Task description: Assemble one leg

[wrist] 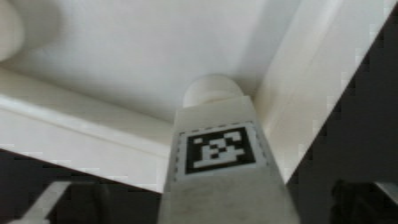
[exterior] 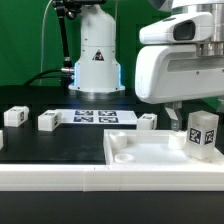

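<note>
My gripper [exterior: 192,118] is open around a leg [exterior: 201,134], a small white block with black-and-white tags, standing upright on the right end of the large white panel [exterior: 150,160]. In the wrist view the leg [wrist: 217,135] runs out from between my dark fingers [wrist: 363,200], and its rounded far end lies close to the inner corner of the panel's raised rim [wrist: 311,70]. The end touches the panel. My gripper [wrist: 214,208] is plainly visible in the exterior view.
Three more white legs lie on the black table behind the panel: one at the exterior view's left [exterior: 14,117], one beside it [exterior: 50,121], one near the middle [exterior: 147,121]. The marker board [exterior: 95,117] lies flat before the robot base [exterior: 97,60].
</note>
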Robot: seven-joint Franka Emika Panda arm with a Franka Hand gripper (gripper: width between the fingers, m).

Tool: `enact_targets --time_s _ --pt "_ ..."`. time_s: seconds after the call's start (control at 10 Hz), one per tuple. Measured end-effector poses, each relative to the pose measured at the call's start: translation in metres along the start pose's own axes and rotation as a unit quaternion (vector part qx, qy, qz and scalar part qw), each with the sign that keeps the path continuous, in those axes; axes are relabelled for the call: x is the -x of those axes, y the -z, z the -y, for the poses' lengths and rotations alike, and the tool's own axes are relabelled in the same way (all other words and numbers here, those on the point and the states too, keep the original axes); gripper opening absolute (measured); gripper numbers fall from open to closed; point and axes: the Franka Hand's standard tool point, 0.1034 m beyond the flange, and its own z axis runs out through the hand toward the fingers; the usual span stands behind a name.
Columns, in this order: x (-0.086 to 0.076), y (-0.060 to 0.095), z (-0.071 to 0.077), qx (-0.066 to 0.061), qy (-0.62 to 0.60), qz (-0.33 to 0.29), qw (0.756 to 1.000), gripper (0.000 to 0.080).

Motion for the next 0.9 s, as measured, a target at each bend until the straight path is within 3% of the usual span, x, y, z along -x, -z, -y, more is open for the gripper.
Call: enact_targets --time_s 0.1,0.2,0.3,0.7,0.9 --pt "0.0001 -0.0003 0.0000 0.000 0.000 0.000 1.000 0.0516" --pt "0.0002 -0.0003 0.0000 0.000 0.000 0.000 1.000 0.0377" --pt "0.0002 -0.0004 0.0000 0.000 0.000 0.000 1.000 0.0291" --pt "0.0004 -0.0009 0.0002 0.000 -0.020 0.000 1.000 0.0291" --pt "0.0011 -0.0014 0.0005 0.001 -0.124 -0.013 0.992 0.0291"
